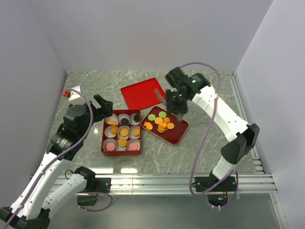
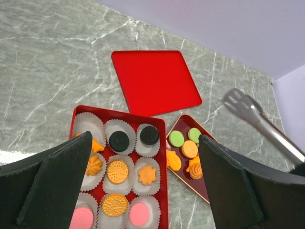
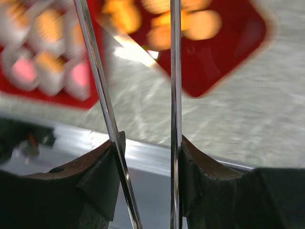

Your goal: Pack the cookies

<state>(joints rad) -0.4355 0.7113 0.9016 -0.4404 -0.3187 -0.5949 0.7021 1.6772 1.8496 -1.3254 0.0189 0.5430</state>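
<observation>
Directly below the left claw (image 2: 145, 143), which is spread wide with nothing between its fingers, sits a red box (image 2: 119, 111). Its white paper cups (image 2: 90, 125) hold cookies (image 2: 116, 171): black rounds on the side far from the claw, orange rounds and flower shapes in the middle, pink discs nearest it. To this claw's right, just beside the box but not touching it, a red tray (image 1: 177, 134) lies cornerwise with a loose cluster of orange and green cookies gathered toward its far half; the near corner is bare red.

Ahead of the left claw, beyond the box's far edge, a red lid (image 2: 155, 81) lies flat on the marble tabletop (image 1: 157, 157), separated from the tray by a narrow strip. To the claw's left the marble runs open toward the white wall (image 1: 43, 57).

The right claw (image 3: 150, 143) is clenched on metal tongs (image 2: 240, 104), one finger pressed against each arm. It hangs above the tray's far corner, with the tongs' head in the air clear of the cookies. Its own view is blurred. Open marble lies to the right claw's right, under its arm. A metal rail (image 1: 157, 181) bounds the near edge.
</observation>
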